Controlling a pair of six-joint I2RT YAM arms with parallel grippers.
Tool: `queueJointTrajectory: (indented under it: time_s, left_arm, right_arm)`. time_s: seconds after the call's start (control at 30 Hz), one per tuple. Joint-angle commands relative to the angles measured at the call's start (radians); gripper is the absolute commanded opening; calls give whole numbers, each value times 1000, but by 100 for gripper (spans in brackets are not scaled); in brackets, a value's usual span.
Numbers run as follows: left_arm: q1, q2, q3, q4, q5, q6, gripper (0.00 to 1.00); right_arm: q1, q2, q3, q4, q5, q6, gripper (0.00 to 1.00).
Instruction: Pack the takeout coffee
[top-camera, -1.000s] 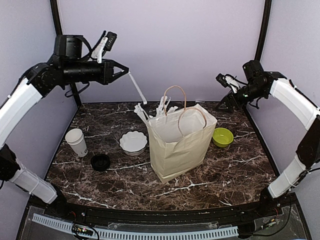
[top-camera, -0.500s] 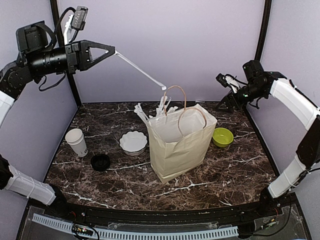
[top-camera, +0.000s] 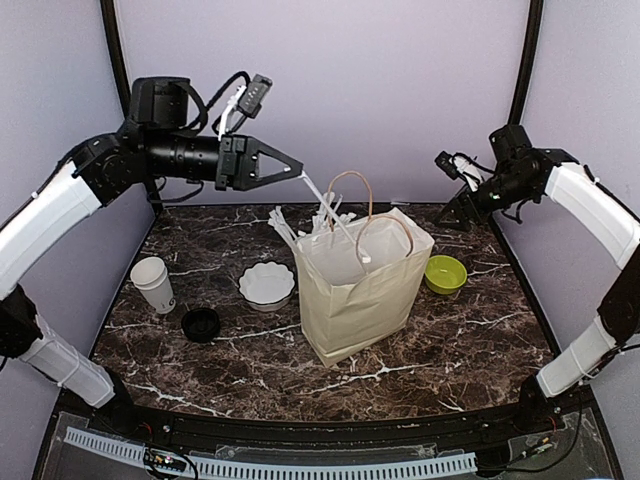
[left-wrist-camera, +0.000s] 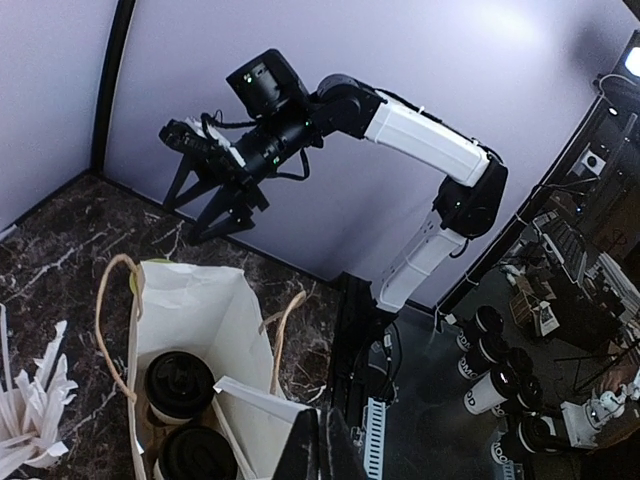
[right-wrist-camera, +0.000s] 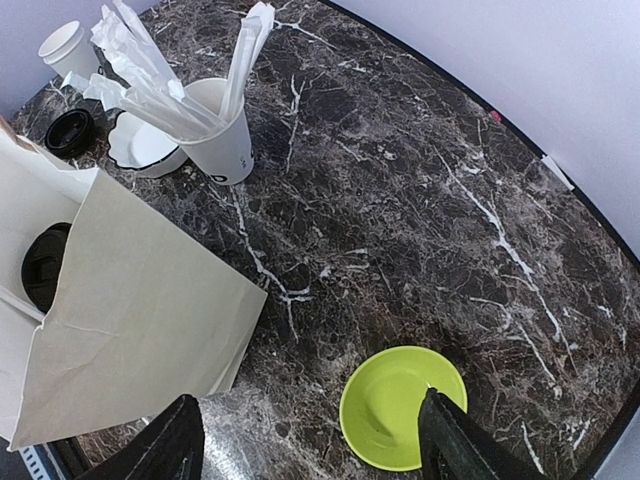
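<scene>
Two takeout coffee cups stand inside the white paper bag (left-wrist-camera: 190, 300); the left wrist view shows their black lids (left-wrist-camera: 180, 385) (left-wrist-camera: 198, 455). Above the bag's (top-camera: 365, 285) far left corner, my left gripper (top-camera: 302, 175) is shut on a white wrapped straw (top-camera: 335, 215). The straw slants down to the right, its lower end inside the bag's mouth. From the left wrist view, the straw (left-wrist-camera: 265, 400) runs out from the shut left gripper (left-wrist-camera: 325, 455) over the lids. My right gripper (top-camera: 452, 200) hangs open at the back right, with nothing in it, above the green bowl (right-wrist-camera: 403, 405).
A cup of wrapped straws (right-wrist-camera: 225, 140) stands behind the bag. A white scalloped bowl (top-camera: 267, 284), an open white paper cup (top-camera: 153, 283) and a loose black lid (top-camera: 201, 323) sit left of the bag. The green bowl (top-camera: 445, 273) is at the bag's right.
My left arm has swung to the right with the straw, bringing its lower end from above the bag into the bag's mouth. The right arm has barely moved.
</scene>
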Motion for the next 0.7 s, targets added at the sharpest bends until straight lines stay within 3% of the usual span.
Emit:
queueJointTrajectory:
  time_s: [0.0,0.23,0.4,0.47,0.5,0.6,0.67]
  left_arm:
    - [-58,58,-103,210,-24,-69,0]
    - [-124,206,-101,326,-137,-108,0]
    - [-132,265,-129,404,-117,-161,2]
    - [-133,258,-103,334,-142,-134,17]
    - [-133,251,-91,308,-160,-103,29]
    - [-132,190,-74,196,-292,-36,49]
    - [-133,165,-46,124,-359,9,56]
  right_arm:
    - [-4,-31,-17,30,-13,-2,74]
    - [-4,-41,5,19,-15,-17,74]
    - [-4,-45,7,22,-27,-24,74]
    - [-4,-46,15,18,-29,-26,75]
    - [-4,-49,19,17,-29,-27,76]
    - [-4,-65,29,24,-27,-25,78]
    - [-4,-73,39,34,-21,-16,79]
